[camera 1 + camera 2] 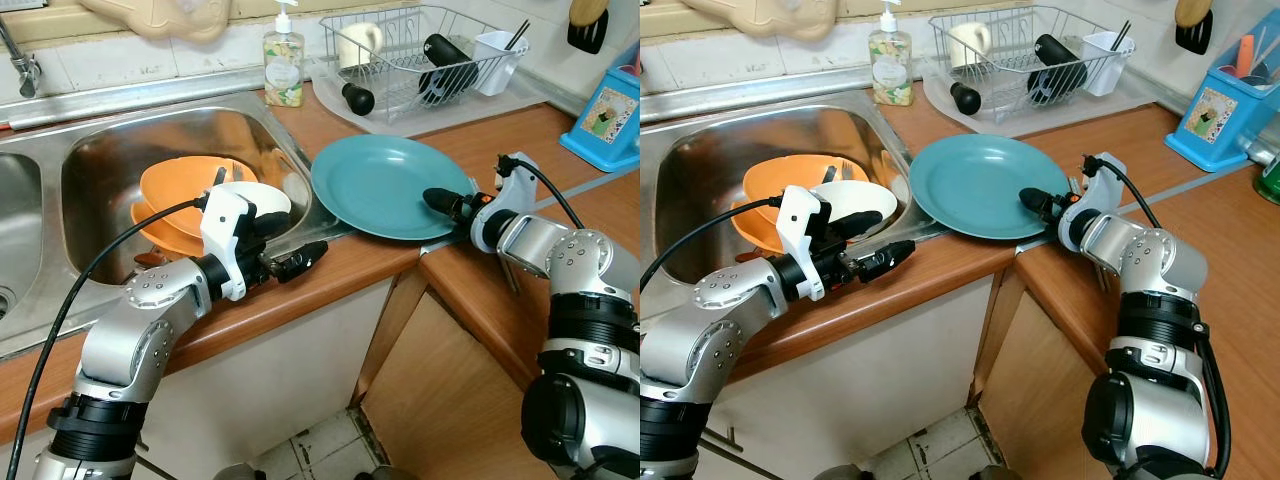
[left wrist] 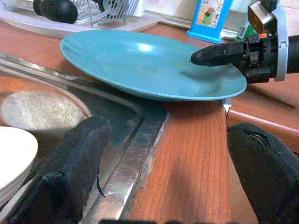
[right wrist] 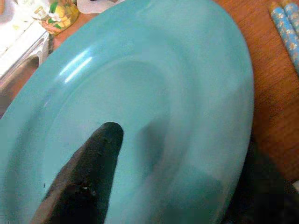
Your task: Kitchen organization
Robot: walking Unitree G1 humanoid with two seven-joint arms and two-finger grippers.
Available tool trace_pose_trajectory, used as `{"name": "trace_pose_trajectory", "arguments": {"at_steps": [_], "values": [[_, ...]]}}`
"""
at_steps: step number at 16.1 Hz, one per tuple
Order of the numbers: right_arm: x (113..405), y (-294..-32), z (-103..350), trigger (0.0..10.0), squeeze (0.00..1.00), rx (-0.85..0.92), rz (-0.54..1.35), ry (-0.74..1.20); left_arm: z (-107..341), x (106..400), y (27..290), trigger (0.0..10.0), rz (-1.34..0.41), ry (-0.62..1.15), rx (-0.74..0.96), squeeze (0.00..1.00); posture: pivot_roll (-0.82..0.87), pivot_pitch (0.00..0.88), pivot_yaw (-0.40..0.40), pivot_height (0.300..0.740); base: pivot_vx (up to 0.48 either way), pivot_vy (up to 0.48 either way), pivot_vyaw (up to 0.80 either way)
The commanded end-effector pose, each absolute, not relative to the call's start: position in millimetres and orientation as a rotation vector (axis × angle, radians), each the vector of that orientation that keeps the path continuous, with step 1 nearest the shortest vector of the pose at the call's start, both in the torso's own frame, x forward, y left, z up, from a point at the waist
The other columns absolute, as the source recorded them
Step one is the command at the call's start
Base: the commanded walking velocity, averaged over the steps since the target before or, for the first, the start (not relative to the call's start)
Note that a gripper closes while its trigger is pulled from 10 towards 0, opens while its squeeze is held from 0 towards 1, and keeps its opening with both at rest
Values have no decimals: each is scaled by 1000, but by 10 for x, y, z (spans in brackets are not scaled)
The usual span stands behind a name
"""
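Your right gripper (image 1: 447,203) is open around the plate's (image 1: 375,180) rim, one finger on top, tilting it up off the surface (image 1: 330,275) at the sink's (image 1: 110,150) front right corner, likely to carry it to the rack (image 1: 420,55). Your left gripper (image 1: 290,250) hangs spread wide and holding nothing over the sink's front edge, beside the bowls (image 1: 185,195).

Teal plate (image 2: 140,65) overhanging sink rim (image 2: 135,140)
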State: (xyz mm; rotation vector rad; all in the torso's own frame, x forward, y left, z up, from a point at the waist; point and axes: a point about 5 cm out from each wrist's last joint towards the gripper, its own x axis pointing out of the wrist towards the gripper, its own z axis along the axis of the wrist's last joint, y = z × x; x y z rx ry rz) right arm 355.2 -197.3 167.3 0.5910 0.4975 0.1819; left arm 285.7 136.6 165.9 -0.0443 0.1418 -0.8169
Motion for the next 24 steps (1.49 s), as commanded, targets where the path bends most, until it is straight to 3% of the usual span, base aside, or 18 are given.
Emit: {"name": "trace_pose_trajectory", "arguments": {"at_steps": [1, 18, 22, 23, 24], "values": [[3540, -1969, 1677, 0, 0, 612, 186, 498, 1700, 2845, 1332, 10000, -836, 135, -26, 0, -155, 0, 9, 740, 0, 0, 0], [3584, -1995, 1917, 0, 0, 780, 230, 401, 1712, 2884, 1370, 10000, -796, 120, -25, 0, -152, 0, 8, 740, 0, 0, 0], [3596, -1933, 2147, 0, 0, 805, 316, 284, 1822, 3007, 1441, 10000, -694, 74, -130, 0, -149, 0, 10, 740, 0, 0, 0], [3579, -1893, 2312, 0, 0, 802, 390, 195, 1884, 3047, 1458, 10000, -674, 45, -186, 1000, -149, 0, 10, 740, 0, 0, 0], [3549, -1848, 2443, 0, 0, 787, 457, 134, 1931, 3070, 1466, 10000, -669, 19, -231, 1000, -150, 0, 12, 740, 0, 0, 0]]}}
